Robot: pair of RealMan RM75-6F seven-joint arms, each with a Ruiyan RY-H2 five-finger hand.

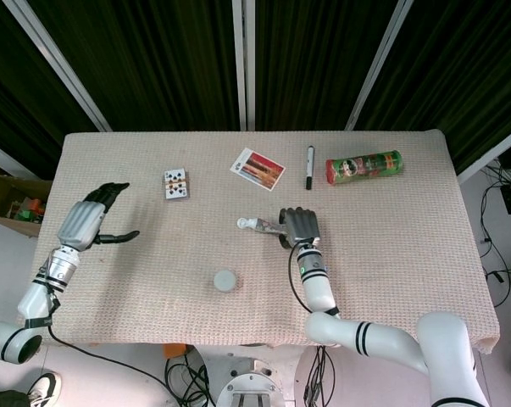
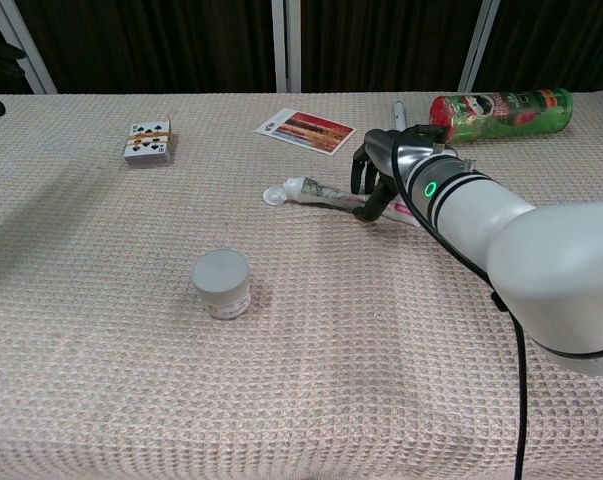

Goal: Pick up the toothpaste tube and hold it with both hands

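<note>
**Two hands at the desk, one on the toothpaste**

Two robot hands showed over a desk (image 1: 391,271) covered in a beige waffle-weave cloth. Nearest the robot, a small round white jar (image 2: 221,284) stood upright on the cloth, alone and well apart from both hands.

Further in, near the middle of the desk, the toothpaste tube (image 2: 316,191) lay flat on its side, its white cap end pointing toward the robot's left. The right hand (image 1: 299,225) sat over the tube's flat tail end. Its dark fingers (image 2: 362,176) were curled down around the tube, touching it, while the tube itself rested on the cloth. Whether the grip was fully closed could not be told from either view, since the hand hid the tail of the tube.

Off toward the left edge of the desk, the left hand (image 1: 86,222) hovered with nothing in it. Its fingers were spread apart, the thumb (image 1: 119,237) sticking out toward the desk's middle. It was well apart from the tube.

Beyond these, a banded deck of playing cards (image 1: 175,184) lay on the left half of the desk. A printed photo card (image 1: 258,167) lay near the middle, a black marker (image 1: 310,166) just to its right, and a green cylindrical chips can (image 1: 363,166) lay on its side furthest right, near the marker.
</note>
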